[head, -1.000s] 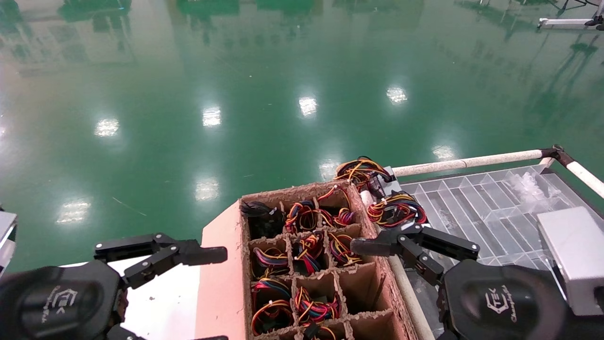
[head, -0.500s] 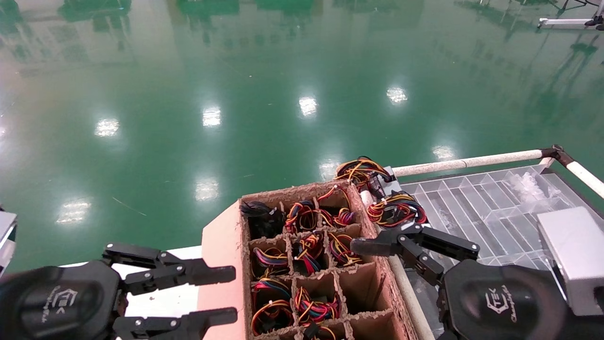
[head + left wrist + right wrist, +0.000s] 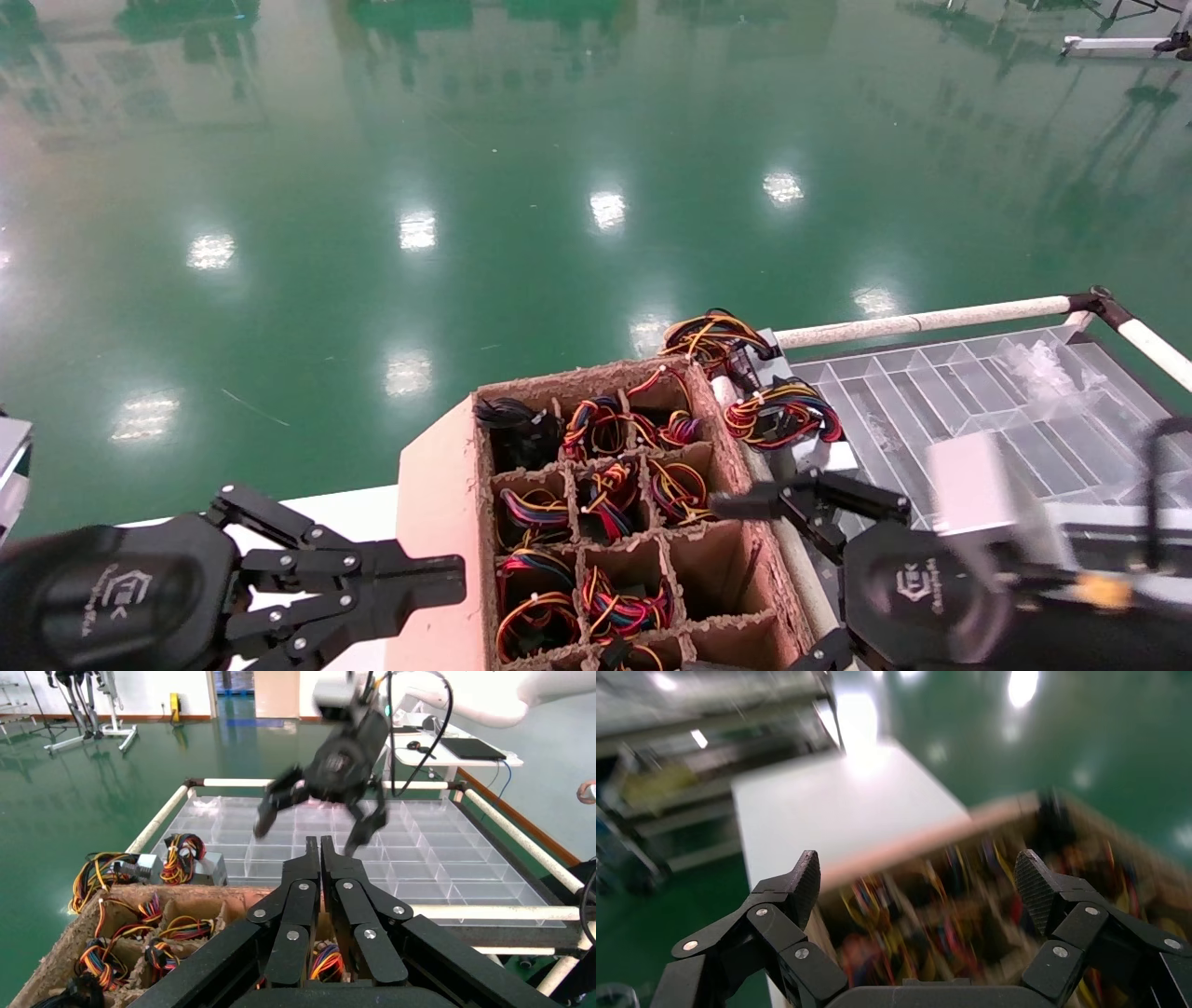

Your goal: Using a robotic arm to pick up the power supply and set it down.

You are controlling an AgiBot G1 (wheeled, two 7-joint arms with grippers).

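A factory floor: glossy green epoxy floor [image 3: 559, 140] (ceiling lights mirrored), clear compartment tray [image 3: 978, 410].

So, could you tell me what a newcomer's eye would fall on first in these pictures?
Most striking is the brown cardboard divider box at bottom centre of the head view, its cells stuffed with red, yellow and black wire bundles. On either side of it sit the black grippers: the left gripper with jaws shut, the right gripper with jaws wide open over the box. Beyond the box's far right corner, two power supplies lie on a clear compartment tray.
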